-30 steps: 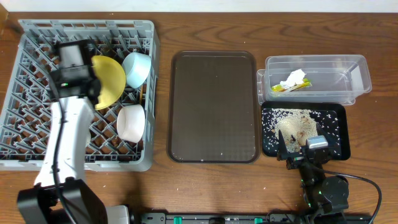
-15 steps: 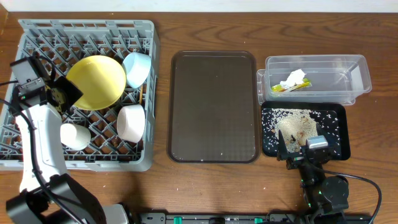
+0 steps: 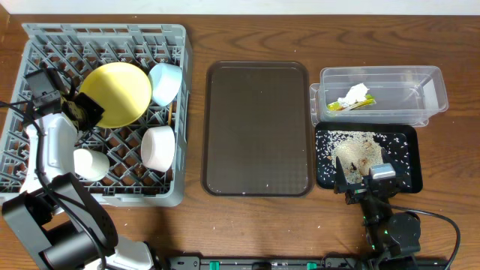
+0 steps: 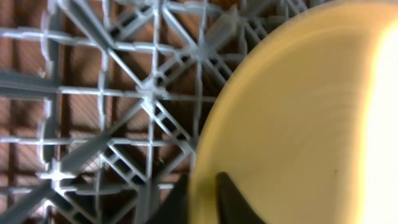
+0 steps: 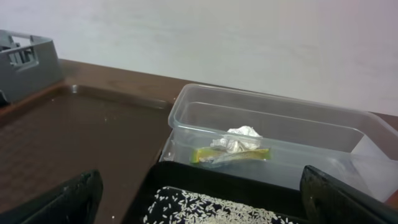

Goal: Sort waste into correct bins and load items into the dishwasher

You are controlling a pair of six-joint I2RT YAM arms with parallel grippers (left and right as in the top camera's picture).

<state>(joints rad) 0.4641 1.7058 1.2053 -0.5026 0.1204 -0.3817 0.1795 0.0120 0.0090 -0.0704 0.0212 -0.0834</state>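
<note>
My left gripper (image 3: 81, 111) (image 4: 202, 199) is closing on the left rim of the pale yellow plate (image 3: 118, 93) (image 4: 298, 118), which sits tilted in the grey dish rack (image 3: 45, 37) (image 4: 106, 112). In the rack stand a light blue bowl (image 3: 166, 82), a white bowl (image 3: 158, 147) and a small white cup (image 3: 90, 163). My right gripper (image 3: 365, 182) is open and empty, resting at the near edge of the black tray (image 3: 411, 161) (image 5: 186, 180), which holds rice scraps (image 3: 358, 148) (image 5: 205, 208). The clear tub (image 3: 431, 82) (image 5: 323, 118) holds crumpled paper (image 3: 352, 93) (image 5: 239, 138) and a snack wrapper (image 3: 343, 106) (image 5: 230, 155). The chopsticks are out of view.
A large dark brown serving tray (image 3: 257, 127) (image 5: 74, 137) lies between the rack and the bins. A corner of the rack (image 5: 25, 59) shows at the far left of the right wrist view. A pale wall stands behind the table.
My left arm swung from over the rack's middle to its left side, uncovering the cup, then shifted slightly right to the plate, its jaws now closing on the rim. The right arm has not moved.
</note>
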